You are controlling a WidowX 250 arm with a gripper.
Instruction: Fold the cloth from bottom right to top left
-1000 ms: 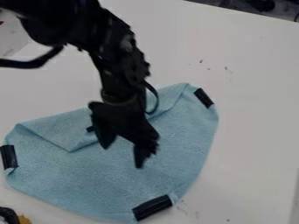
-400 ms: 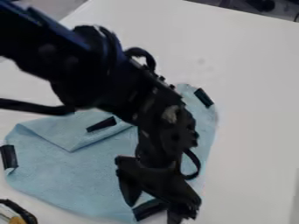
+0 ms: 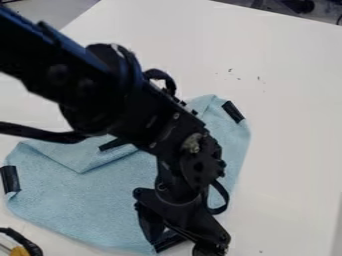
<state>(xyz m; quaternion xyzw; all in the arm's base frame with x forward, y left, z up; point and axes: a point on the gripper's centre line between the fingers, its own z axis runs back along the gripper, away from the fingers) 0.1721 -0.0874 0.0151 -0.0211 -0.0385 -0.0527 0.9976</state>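
The black gripper (image 3: 180, 241) is over the bottom corner of the cloth, its two fingers apart and open. The light blue cloth (image 3: 87, 205) lies on the white table, with black strips on its corners. One strip (image 3: 169, 241) is partly visible between the fingers. The cloth's upper-left edge is folded inward, with another strip (image 3: 112, 144) lying on that flap, partly behind the arm. The arm hides much of the cloth's middle and right side. Whether the gripper touches the cloth, I cannot tell.
A black and yellow object (image 3: 20, 246) sits at the bottom left edge of the view. The white table (image 3: 287, 125) extends to the right of the cloth, with small dark specks on it. Its far edge runs across the top right.
Since a second ago, the gripper has travelled down and to the right, from above the cloth's middle to its bottom corner. It still stands open, and the cloth looks unmoved.
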